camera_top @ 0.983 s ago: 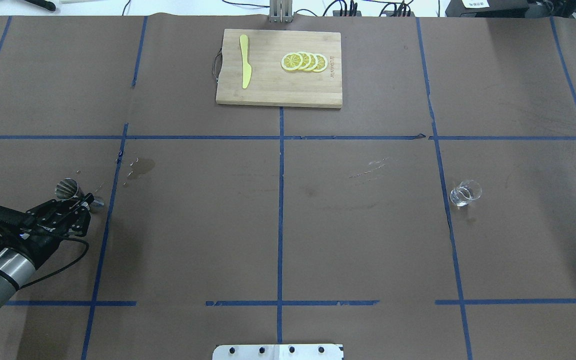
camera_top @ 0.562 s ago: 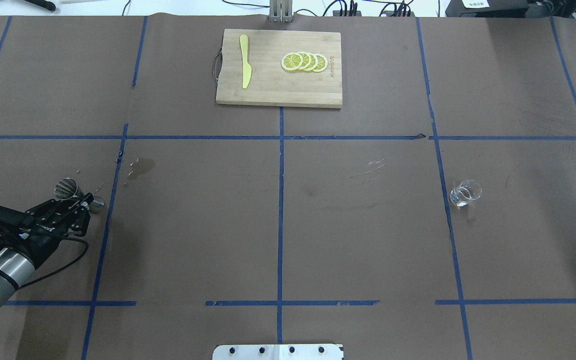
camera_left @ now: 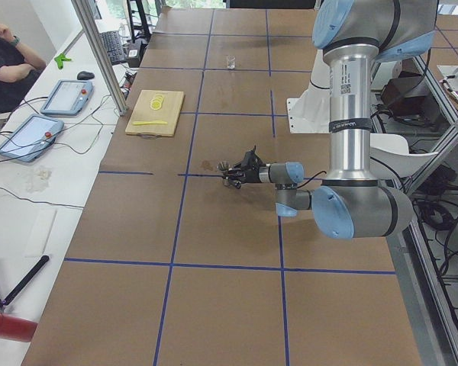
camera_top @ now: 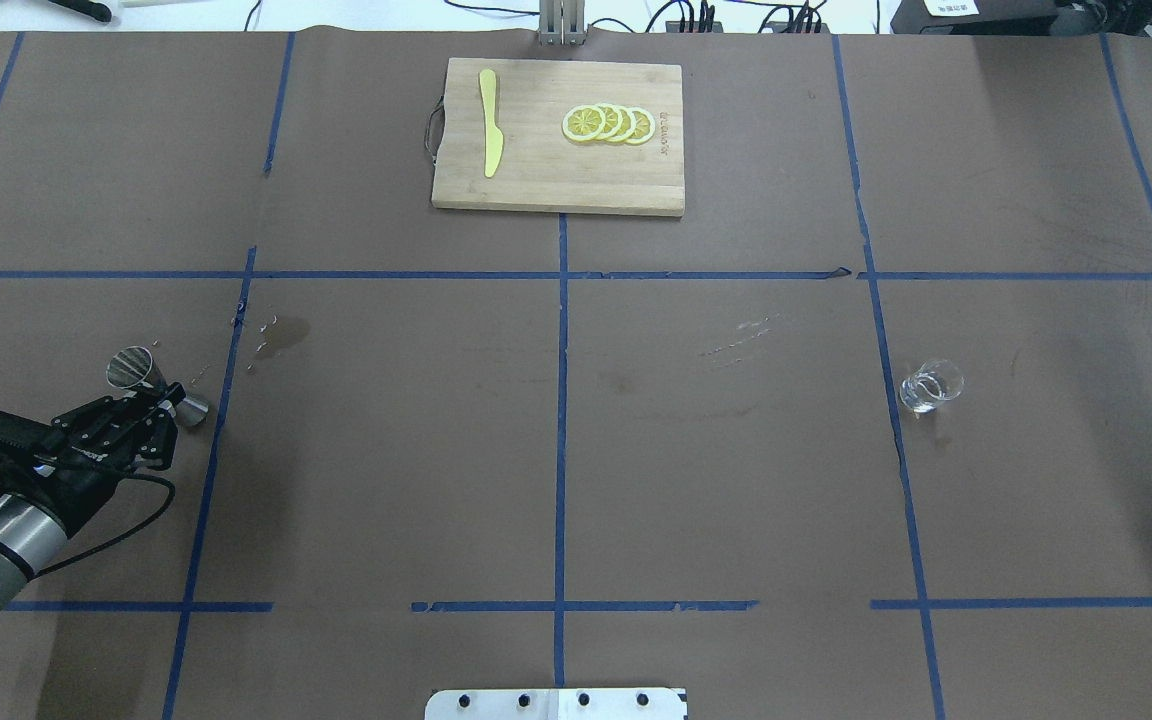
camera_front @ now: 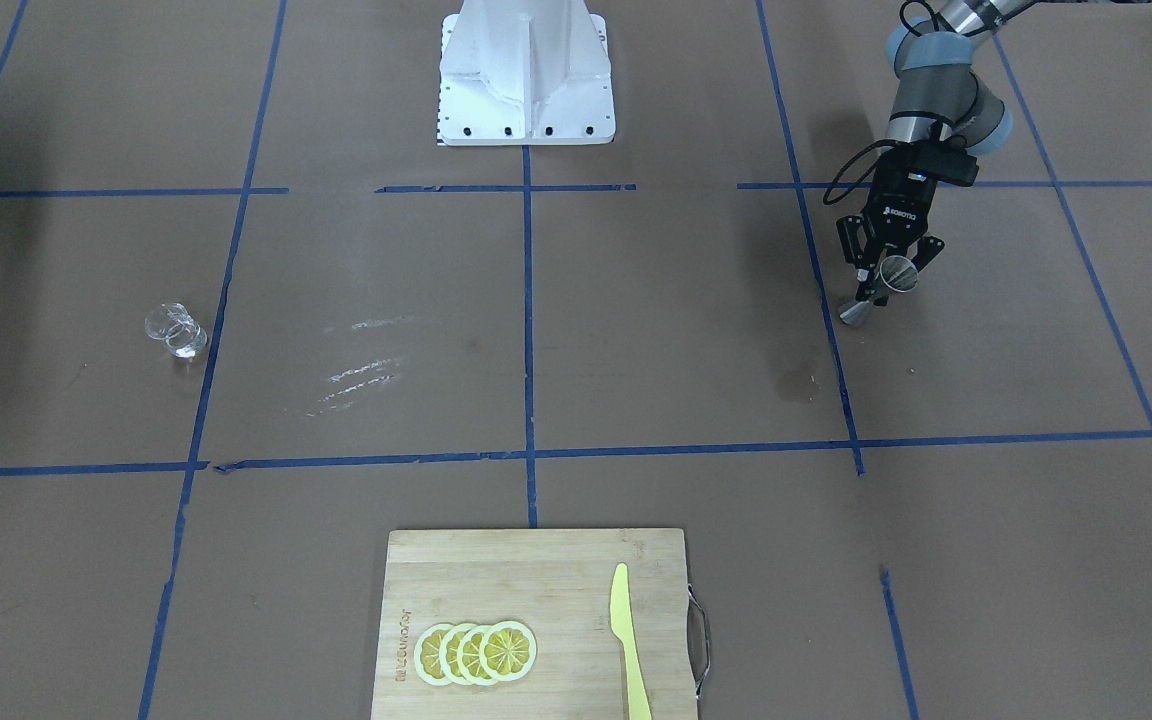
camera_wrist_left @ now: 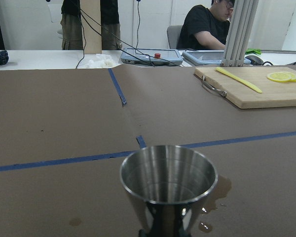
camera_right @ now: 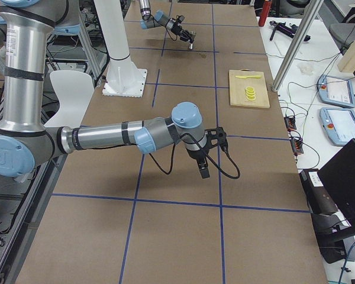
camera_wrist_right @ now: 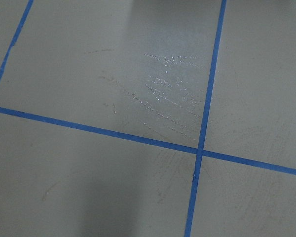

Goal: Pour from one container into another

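Jigger [camera_top: 134, 369] of silvery steel, hourglass-shaped, held at lower left.
Left claw [camera_top: 168, 401] pinches its waist; clear glass tumbler [camera_top: 930, 387] stands mid-right; right claw [camera_right: 203, 171]: open, empty.

Bright, even light comes from above. A soft, wide shadow lies on the table [camera_top: 236, 480] just beside the jigger [camera_top: 133, 368]. In the left wrist view the jigger's rim shines sharply, and the room [camera_wrist_left: 138, 24] far behind it is slightly soft.
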Controlling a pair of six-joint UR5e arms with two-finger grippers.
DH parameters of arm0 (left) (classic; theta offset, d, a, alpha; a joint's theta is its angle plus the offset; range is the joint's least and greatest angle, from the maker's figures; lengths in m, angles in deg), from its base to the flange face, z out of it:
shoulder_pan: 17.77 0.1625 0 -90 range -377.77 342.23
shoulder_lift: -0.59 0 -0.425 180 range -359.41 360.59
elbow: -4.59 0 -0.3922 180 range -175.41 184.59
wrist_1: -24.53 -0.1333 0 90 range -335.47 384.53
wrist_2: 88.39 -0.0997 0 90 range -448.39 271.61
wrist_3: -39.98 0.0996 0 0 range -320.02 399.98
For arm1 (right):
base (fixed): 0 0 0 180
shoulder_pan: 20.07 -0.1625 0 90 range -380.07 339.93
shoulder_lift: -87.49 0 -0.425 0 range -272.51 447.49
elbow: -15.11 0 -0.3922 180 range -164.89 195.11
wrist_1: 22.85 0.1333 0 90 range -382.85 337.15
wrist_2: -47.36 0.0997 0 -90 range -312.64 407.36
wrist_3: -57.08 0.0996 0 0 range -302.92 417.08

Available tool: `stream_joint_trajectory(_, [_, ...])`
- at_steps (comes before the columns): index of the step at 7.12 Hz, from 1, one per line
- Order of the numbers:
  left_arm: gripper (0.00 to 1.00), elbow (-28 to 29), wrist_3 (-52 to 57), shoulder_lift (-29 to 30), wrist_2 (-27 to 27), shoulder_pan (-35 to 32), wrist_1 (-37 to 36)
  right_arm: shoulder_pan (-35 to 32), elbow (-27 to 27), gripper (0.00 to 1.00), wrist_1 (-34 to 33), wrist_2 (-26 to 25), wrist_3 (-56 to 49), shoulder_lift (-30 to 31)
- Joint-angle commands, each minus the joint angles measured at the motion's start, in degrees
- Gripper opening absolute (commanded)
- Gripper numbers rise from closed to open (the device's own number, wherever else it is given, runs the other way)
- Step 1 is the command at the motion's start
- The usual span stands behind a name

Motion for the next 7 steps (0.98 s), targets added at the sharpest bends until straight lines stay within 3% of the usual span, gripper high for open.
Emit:
stream_joint_trajectory(1, [0.0,-0.2,4.9,-0.8,2.7,-0.7,4.0,0.0,0.1,1.0,0.0,0.0,0.0,0.0])
stream_joint_trajectory(3, [0.0,-0.7,17.0,-0.7,3.0,-0.8,12.5,0.0,0.2,1.0,0.0,0.0,0.0,0.0])
stream_joint_trajectory(4, [0.0,-0.7,19.7,-0.7,7.0,-1.0,15.8,0.0,0.2,1.0,-0.1,0.0,0.0,0.1])
stream_joint_trajectory(5, [0.0,-1.3,22.4,-0.6,11.4,-2.6,16.2,0.0,0.1,1.0,-0.1,0.0,0.0,0.2])
stream_joint_trajectory(7, [0.0,-1.4,26.1,-0.2,12.7,-3.1,16.3,-0.1,0.1,1.0,-0.1,0.0,0.1,0.4])
